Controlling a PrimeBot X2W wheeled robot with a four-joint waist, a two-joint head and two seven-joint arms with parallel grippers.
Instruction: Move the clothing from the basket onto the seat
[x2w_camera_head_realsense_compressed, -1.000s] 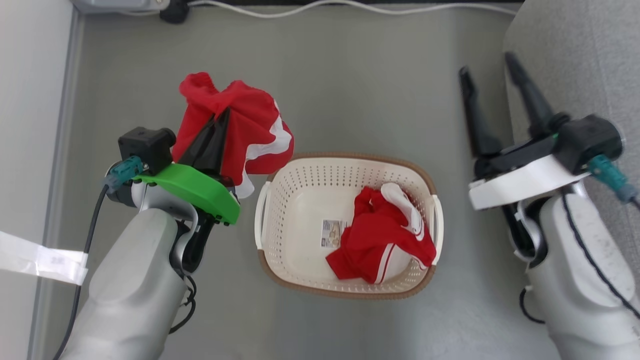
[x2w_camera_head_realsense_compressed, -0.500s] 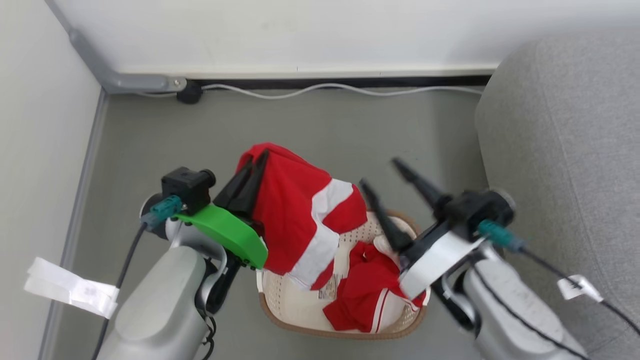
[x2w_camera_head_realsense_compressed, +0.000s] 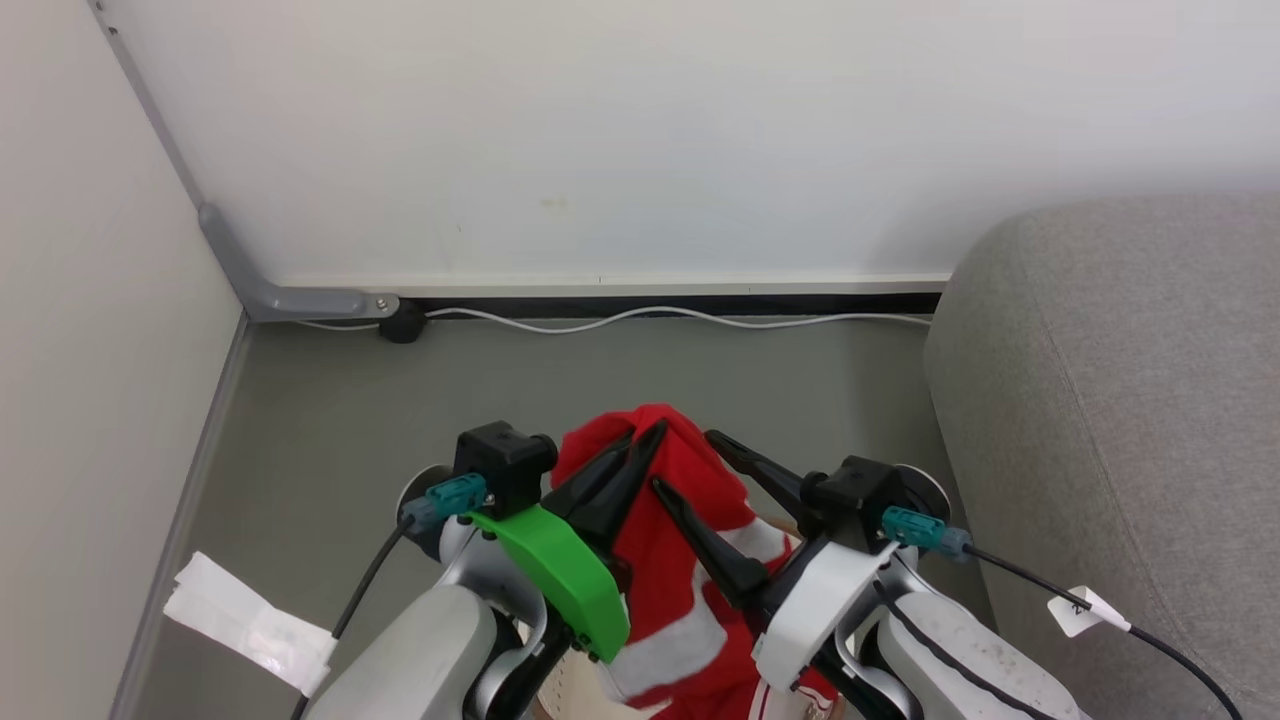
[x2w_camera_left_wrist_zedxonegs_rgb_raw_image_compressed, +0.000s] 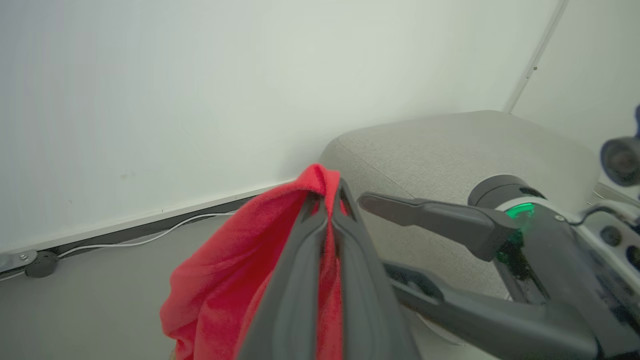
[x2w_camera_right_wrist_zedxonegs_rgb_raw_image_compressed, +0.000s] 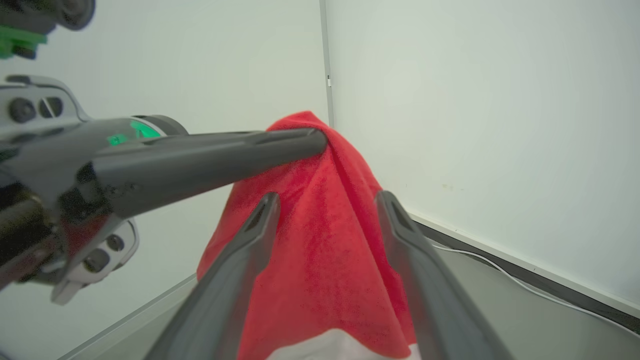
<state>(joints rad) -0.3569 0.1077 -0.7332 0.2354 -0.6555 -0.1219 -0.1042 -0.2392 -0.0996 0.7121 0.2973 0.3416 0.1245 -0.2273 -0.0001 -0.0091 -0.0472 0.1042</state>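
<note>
Since a second ago the head camera has tipped upward, so the white wall (x2w_camera_head_realsense_compressed: 640, 140) now tops that view. The right gripper (x2w_camera_head_realsense_compressed: 690, 462), which then stood well apart toward the floor's right edge, has come in close beside the left gripper (x2w_camera_head_realsense_compressed: 640, 442).

Left fingers are pressed together, clamped on a peak of the bright red fabric shorts with a wide white band (x2w_camera_head_realsense_compressed: 655, 565). The shorts are lifted clear of the grey floor (x2w_camera_head_realsense_compressed: 400, 400) and drape straight down from that pinch, so their long axis is vertical. Right fingers stand wide apart and hold nothing. In the right wrist view the red cloth hangs in the gap between them, just under the left pinch; I cannot tell whether they touch it.

Along the floor's right edge runs the large light-grey fabric-upholstered sofa with rounded edges (x2w_camera_head_realsense_compressed: 1120, 420). It lies to the robot's right of the hanging shorts, and the right arm, the nearer one, is between cloth and cushion. The carry therefore looks to call for a rightward swing over that rounded edge.

A sliver of the cream-white perforated plastic laundry basket with a brown woven-look rim (x2w_camera_head_realsense_compressed: 560, 703) shows at the head view's bottom edge, under the arms. Its contents are mostly hidden; a red-and-white scrap below the right wrist may be a second garment.
</note>
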